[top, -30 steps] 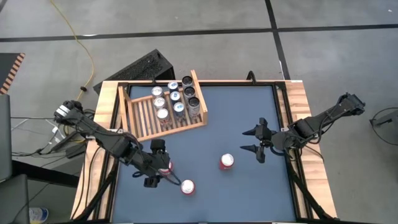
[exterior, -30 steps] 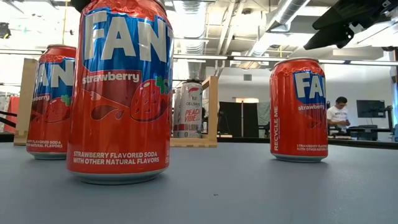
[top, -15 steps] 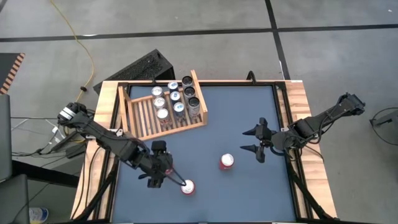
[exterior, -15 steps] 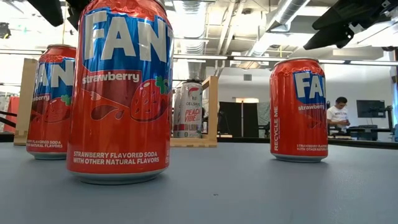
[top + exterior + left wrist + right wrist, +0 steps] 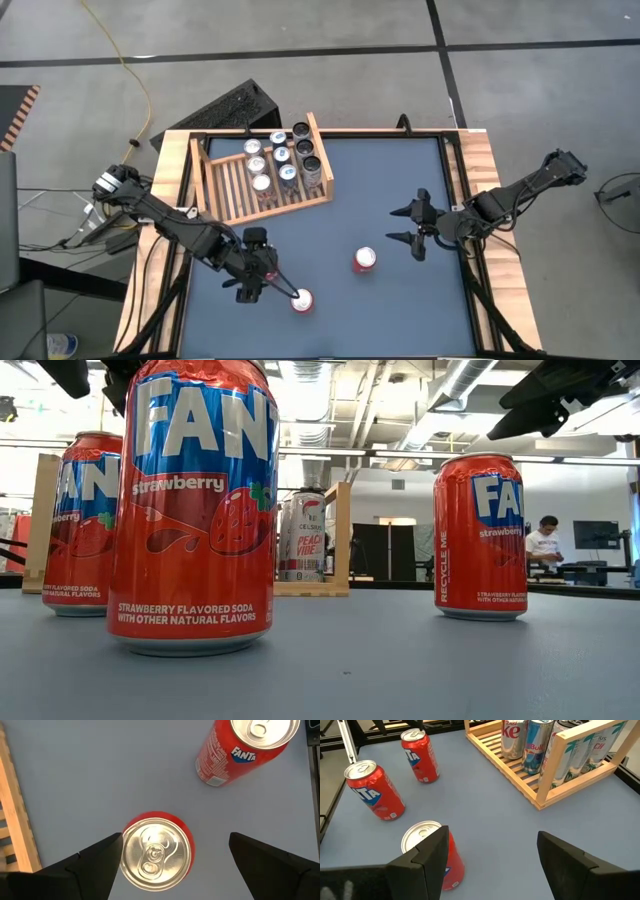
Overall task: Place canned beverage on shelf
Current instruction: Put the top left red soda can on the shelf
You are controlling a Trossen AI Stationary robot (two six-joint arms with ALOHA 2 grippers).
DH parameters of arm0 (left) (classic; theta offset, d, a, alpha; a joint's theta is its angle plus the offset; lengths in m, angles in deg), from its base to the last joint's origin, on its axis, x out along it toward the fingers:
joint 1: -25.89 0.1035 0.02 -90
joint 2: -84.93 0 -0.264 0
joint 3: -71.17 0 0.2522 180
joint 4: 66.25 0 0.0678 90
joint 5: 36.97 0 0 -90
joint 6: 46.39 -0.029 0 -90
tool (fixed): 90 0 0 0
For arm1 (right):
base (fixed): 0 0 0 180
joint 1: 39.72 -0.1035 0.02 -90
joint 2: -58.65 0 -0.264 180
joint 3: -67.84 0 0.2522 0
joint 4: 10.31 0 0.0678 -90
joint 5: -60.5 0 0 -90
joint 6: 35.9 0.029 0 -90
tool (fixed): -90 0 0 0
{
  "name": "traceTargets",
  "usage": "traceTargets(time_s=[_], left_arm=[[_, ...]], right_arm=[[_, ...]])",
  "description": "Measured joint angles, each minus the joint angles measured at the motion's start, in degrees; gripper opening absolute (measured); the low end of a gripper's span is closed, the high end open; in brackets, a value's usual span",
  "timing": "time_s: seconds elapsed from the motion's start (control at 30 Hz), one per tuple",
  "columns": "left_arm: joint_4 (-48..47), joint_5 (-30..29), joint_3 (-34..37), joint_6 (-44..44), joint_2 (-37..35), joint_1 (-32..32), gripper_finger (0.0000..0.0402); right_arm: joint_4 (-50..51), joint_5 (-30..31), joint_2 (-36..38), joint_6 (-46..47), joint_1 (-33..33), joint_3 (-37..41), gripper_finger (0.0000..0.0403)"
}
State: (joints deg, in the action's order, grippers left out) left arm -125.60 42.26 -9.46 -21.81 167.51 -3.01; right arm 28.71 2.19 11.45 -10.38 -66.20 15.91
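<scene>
Three red Fanta cans stand upright on the blue-grey table: one near the front, one toward the middle, one under my left gripper. My left gripper is open, pointing steeply down above this last can, with one finger on either side of its silver top and clear of it. My right gripper hangs open above the table's right part, with the middle can in front of it and below. The light-wood slatted shelf sits at the far left, holding several cans on its right half.
A black ridged box lies on the floor behind the shelf. A wooden frame borders the table. In the low view the front can fills the foreground, and a person sits far off in the room.
My left gripper has sunk a little and shifted slightly toward the table's near right, coming over the can below it, then has held still. Its fingers have stayed open. The cans and my right arm have not moved.
</scene>
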Motion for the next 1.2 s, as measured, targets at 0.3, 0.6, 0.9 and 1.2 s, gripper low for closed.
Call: traceTargets(time_s=[0.3, 0.6, 0.9, 1.2], left_arm=[[0.13, 0.04, 0.19, 0.21, 0.00, 0.00, 0.0353], [-0.11, -0.74, 4.13, 1.14, 0.00, 1.49, 0.0353], [-0.13, -0.42, 4.13, -2.81, 0.00, 1.57, 0.0331], [0.40, 0.00, 4.11, -4.48, -0.02, 1.99, 0.0257]], right_arm=[[0.01, 0.10, 0.00, 0.00, 0.00, 0.00, 0.0276], [0.02, 0.11, 0.00, 0.00, 0.00, 0.00, 0.0276], [0.09, 0.11, 0.00, -0.01, 0.00, 0.00, 0.0276], [0.09, 0.11, 0.00, -0.31, 0.00, 0.00, 0.0276]])
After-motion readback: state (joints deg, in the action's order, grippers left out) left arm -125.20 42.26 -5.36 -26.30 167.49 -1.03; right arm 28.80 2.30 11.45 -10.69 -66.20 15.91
